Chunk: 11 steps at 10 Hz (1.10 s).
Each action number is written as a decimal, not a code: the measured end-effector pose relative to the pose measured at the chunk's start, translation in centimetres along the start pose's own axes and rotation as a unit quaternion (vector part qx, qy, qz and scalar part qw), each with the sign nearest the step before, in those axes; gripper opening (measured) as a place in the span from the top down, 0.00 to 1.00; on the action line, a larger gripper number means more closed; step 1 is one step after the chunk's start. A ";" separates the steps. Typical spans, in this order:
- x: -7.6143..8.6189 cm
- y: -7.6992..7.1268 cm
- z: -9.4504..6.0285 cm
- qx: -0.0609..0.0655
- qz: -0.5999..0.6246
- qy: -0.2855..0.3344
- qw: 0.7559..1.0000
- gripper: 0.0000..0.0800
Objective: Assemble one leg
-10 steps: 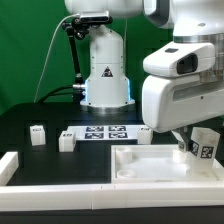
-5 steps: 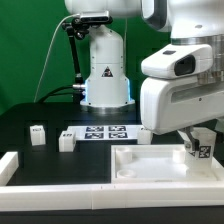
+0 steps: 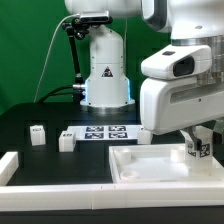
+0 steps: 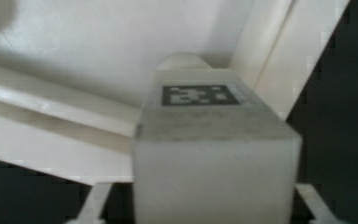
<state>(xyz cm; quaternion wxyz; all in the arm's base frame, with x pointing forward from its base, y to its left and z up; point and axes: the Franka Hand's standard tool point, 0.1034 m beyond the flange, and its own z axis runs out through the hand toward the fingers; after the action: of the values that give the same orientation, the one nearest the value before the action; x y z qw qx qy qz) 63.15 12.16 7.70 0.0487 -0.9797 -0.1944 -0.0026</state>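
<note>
Arm (image 3: 176, 98) is glossy white, bulky rounded shells, with a grey inset band (image 3: 186, 63) on the near housing; the tapered base (image 3: 104, 55) carries a triangular sticker (image 3: 103, 73) above a blue-lit ring (image 3: 106, 98), a black cable (image 3: 52, 55) loops alongside, and the tool (image 3: 203, 146) has dark fingers.

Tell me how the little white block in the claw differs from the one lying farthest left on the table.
The leg is gripped in the claw, upright at the panel's corner; the loose block rests free on the table. The leg is at the exterior view's right, the loose block at its left. Both are small, white and carry a black-and-white tag.
</note>
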 end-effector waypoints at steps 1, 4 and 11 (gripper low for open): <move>0.0 0.0 0.0 0.000 0.038 0.001 0.999 0.64; 0.0 0.5 0.1 -0.011 0.235 0.008 0.972 0.64; -0.1 1.6 0.1 -0.013 0.587 0.021 0.809 0.64</move>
<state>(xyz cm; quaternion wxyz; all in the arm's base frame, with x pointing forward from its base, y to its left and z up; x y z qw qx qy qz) 63.65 10.67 7.43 0.0321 -0.9074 0.4190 0.0032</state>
